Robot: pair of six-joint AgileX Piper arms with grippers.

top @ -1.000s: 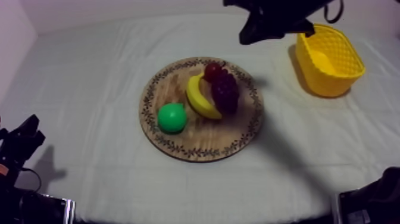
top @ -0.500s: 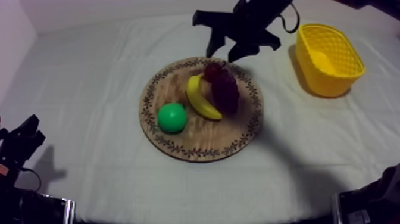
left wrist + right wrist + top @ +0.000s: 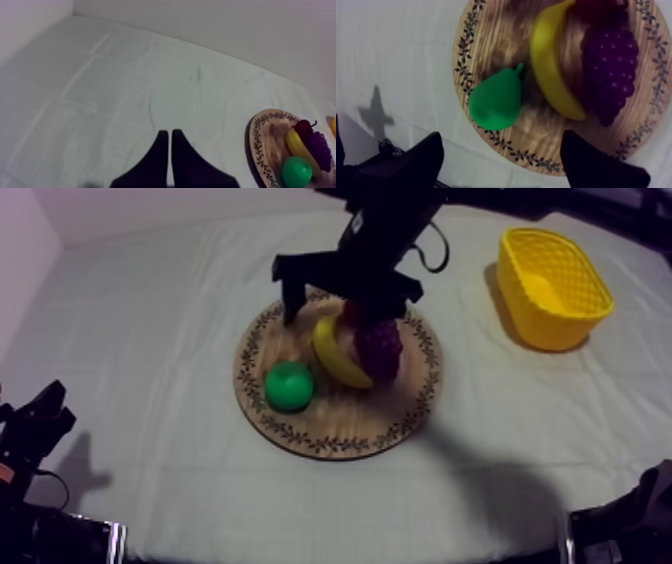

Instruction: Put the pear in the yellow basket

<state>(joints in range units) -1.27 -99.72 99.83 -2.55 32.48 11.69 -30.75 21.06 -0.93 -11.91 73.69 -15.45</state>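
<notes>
Change: within the last second the right gripper (image 3: pixel 345 288) had swung away from the yellow plastic basket (image 3: pixel 555 283) to hang over the round wooden board with a patterned rim (image 3: pixel 330 443).
Meaning: the approach looked nearly done; lowering and closing were still to come.
Right gripper state: fingers spread wide, nothing between them.
Pear location: the green toy pear (image 3: pixel 496 100) lay on the board near its rim, just beside the yellow banana (image 3: pixel 551 75), ungrasped.
Pear axis: on its side, its long axis ran from rim toward banana, stem end at the banana.
Left gripper (image 3: pixel 167 155): pressed together, empty, well apart from the board.
</notes>
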